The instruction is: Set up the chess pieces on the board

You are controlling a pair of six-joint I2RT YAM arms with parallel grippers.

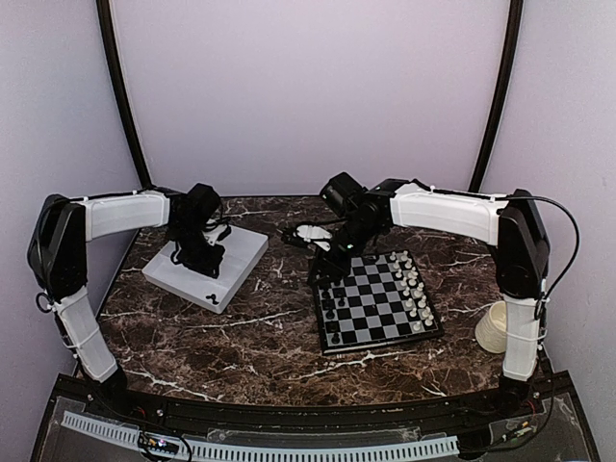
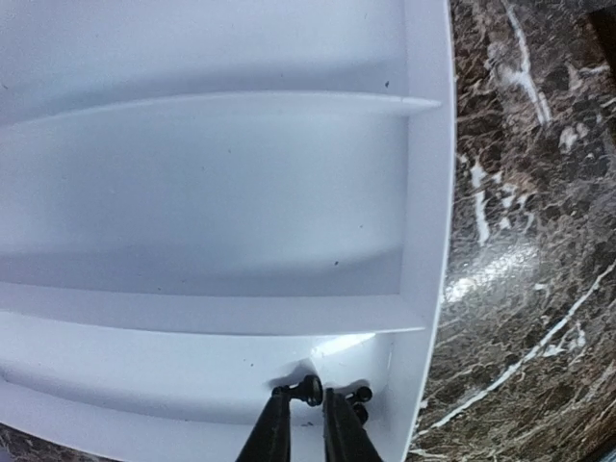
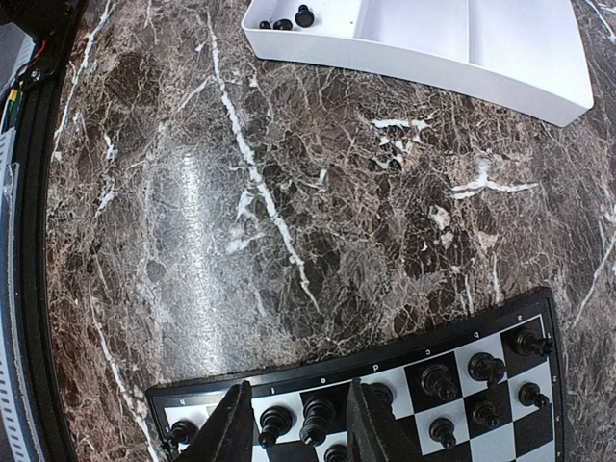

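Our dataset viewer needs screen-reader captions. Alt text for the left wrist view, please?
The left tool straddles a tiny black chess piece in the near compartment of a white tray; more black pieces lie beside it. Marble table at right.

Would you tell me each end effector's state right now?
Left end effector: partly open over a black chess piece in the tray.
Right end effector: open, empty.

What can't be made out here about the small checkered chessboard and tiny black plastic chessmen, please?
Left wrist: whether the left gripper grips the tiny black plastic chessman; its fingers overlap it.
Top: chessmen types, too small.
Right wrist: small checkered chessboard cut by the bottom edge.
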